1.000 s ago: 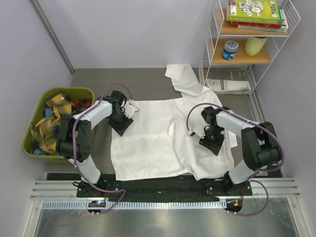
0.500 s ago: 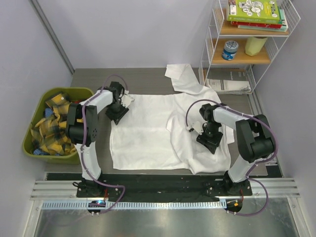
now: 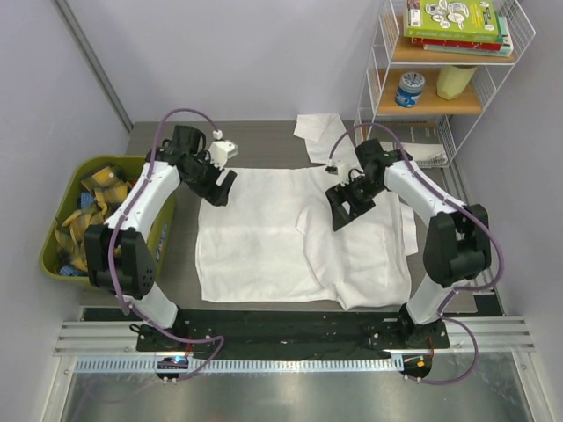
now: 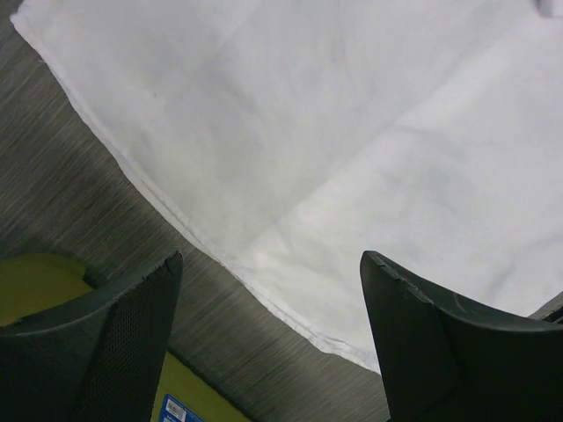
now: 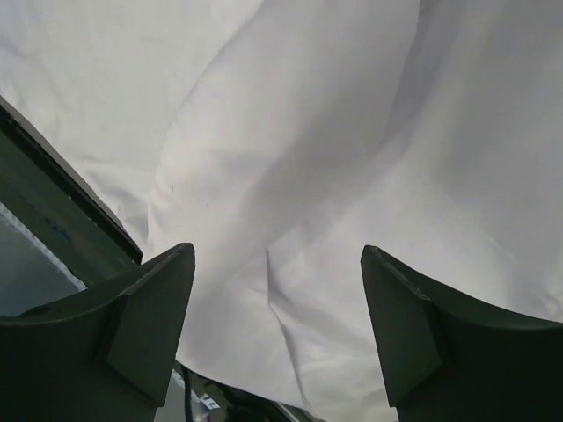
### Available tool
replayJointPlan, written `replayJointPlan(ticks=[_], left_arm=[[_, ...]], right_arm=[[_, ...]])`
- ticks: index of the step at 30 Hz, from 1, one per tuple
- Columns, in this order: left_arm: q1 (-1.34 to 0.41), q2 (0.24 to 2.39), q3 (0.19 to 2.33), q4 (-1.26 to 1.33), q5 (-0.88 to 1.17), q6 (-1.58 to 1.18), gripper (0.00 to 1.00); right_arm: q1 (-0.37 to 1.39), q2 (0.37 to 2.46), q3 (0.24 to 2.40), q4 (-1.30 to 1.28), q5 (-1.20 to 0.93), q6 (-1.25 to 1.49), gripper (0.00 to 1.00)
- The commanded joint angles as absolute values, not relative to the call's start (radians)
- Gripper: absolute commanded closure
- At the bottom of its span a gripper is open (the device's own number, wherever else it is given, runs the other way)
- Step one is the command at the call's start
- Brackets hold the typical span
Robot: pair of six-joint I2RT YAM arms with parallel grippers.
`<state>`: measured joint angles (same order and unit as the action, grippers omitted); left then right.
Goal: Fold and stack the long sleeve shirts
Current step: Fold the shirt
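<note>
One white long sleeve shirt (image 3: pixel 264 233) lies spread flat across the middle of the table. One sleeve (image 3: pixel 321 136) trails toward the far side, and there is a folded ridge near its right half. My left gripper (image 3: pixel 220 186) hangs open and empty above the shirt's far left corner. In the left wrist view (image 4: pixel 271 257) it sits over the shirt's hem (image 4: pixel 220 255). My right gripper (image 3: pixel 343 211) hangs open and empty above the shirt's right middle. The right wrist view (image 5: pixel 277 249) shows wrinkled white cloth (image 5: pixel 334 158) below it.
A green bin (image 3: pixel 132 164) holding yellow-and-black plaid cloths (image 3: pixel 84 220) stands at the left; its rim shows in the left wrist view (image 4: pixel 35 281). A white wire shelf (image 3: pixel 374 88) with books, a can and papers (image 3: pixel 406 151) stands at the far right. A black rail (image 3: pixel 281 325) runs along the near edge.
Both arms have lifted off the shirt and swung toward the far side. The shirt has shifted slightly away. Both grippers are now open above it.
</note>
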<state>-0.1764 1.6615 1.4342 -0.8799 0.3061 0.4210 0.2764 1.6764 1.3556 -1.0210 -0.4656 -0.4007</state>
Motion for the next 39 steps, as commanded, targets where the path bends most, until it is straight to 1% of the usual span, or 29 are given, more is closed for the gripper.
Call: replayJointPlan(ticks=[1,3,4,5,6,7,8,9,11,13,14,15,17,18,19,20,21,22,23,25,26,28,30,31,32,36,37,39], left_arm=[[-0.179,1.595,1.453,-0.884,0.408,0.362,0.17],[-0.179,1.585,1.469,-0.893,0.420,0.351,0.17],[-0.179,1.575,1.473,-0.894,0.419,0.348,0.17],[-0.179,1.574,1.473,-0.896,0.417,0.351,0.17],[-0.178,1.569,1.471,-0.896,0.413,0.354,0.18],[-0.179,1.566,1.470,-0.896,0.407,0.359,0.18],[-0.178,1.560,1.465,-0.897,0.402,0.362,0.19],[-0.178,1.556,1.459,-0.894,0.399,0.370,0.19],[-0.179,1.543,1.450,-0.893,0.397,0.373,0.20],[-0.179,1.536,1.436,-0.888,0.399,0.373,0.20],[-0.178,1.532,1.433,-0.885,0.400,0.373,0.20],[-0.178,1.532,1.431,-0.885,0.400,0.371,0.21],[-0.178,1.532,1.428,-0.879,0.406,0.365,0.21],[-0.178,1.540,1.427,-0.880,0.405,0.361,0.21],[-0.178,1.549,1.427,-0.884,0.410,0.362,0.21],[-0.176,1.558,1.425,-0.888,0.411,0.362,0.21],[-0.178,1.589,1.425,-0.890,0.410,0.362,0.21],[-0.179,1.607,1.433,-0.891,0.407,0.362,0.21],[-0.179,1.627,1.436,-0.887,0.407,0.364,0.21],[-0.198,1.692,1.448,-0.871,0.384,0.373,0.23],[-0.212,1.715,1.466,-0.870,0.346,0.385,0.24],[-0.261,1.788,1.482,-0.873,0.301,0.391,0.26],[-0.306,1.833,1.485,-0.865,0.240,0.393,0.27],[-0.319,1.868,1.479,-0.853,0.218,0.393,0.27],[-0.330,1.888,1.474,-0.848,0.198,0.394,0.28],[-0.337,1.943,1.427,-0.845,0.071,0.425,0.33],[-0.333,1.942,1.408,-0.845,0.054,0.439,0.36],[-0.319,1.925,1.350,-0.836,0.016,0.471,0.37]], right_arm=[[0.304,1.791,1.364,-0.911,-0.561,-0.204,0.18],[0.337,1.813,1.356,-0.881,-0.561,-0.198,0.19],[0.347,1.830,1.351,-0.879,-0.577,-0.199,0.24],[0.366,1.838,1.351,-0.894,-0.597,-0.210,0.32],[0.373,1.842,1.351,-0.911,-0.619,-0.224,0.57],[0.382,1.838,1.344,-0.931,-0.647,-0.282,0.73],[0.388,1.797,1.335,-0.975,-0.719,-0.319,0.87],[0.406,1.757,1.319,-0.985,-0.738,-0.345,0.99],[0.435,1.641,1.279,-1.029,-0.761,-0.438,0.99],[0.494,1.579,1.253,-1.064,-0.768,-0.489,0.99],[0.518,1.551,1.249,-1.121,-0.778,-0.553,0.99],[0.570,1.510,1.235,-1.146,-0.781,-0.577,0.99],[0.652,1.454,1.197,-1.154,-0.749,-0.610,0.99],[0.696,1.387,1.166,-1.135,-0.670,-0.607,0.99],[0.809,1.355,1.105,-1.111,-0.622,-0.598,0.99],[0.849,1.330,1.076,-1.064,-0.567,-0.575,0.92],[0.867,1.318,1.057,-1.051,-0.511,-0.569,0.83],[0.856,1.327,1.065,-1.049,-0.480,-0.555,0.75],[0.841,1.336,1.080,-1.054,-0.466,-0.549,0.58],[0.793,1.345,1.130,-1.069,-0.474,-0.569,0.36],[0.702,1.347,1.149,-1.077,-0.494,-0.578,0.25],[0.605,1.374,1.216,-1.107,-0.520,-0.609,0.23],[0.471,1.408,1.259,-1.138,-0.514,-0.630,0.23],[0.436,1.419,1.259,-1.135,-0.503,-0.644,0.23],[0.408,1.445,1.253,-1.120,-0.435,-0.634,0.24],[0.260,1.532,1.191,-1.040,-0.286,-0.618,0.33],[0.233,1.555,1.178,-1.001,-0.263,-0.620,0.37],[0.198,1.611,1.134,-0.964,-0.200,-0.626,0.40]])
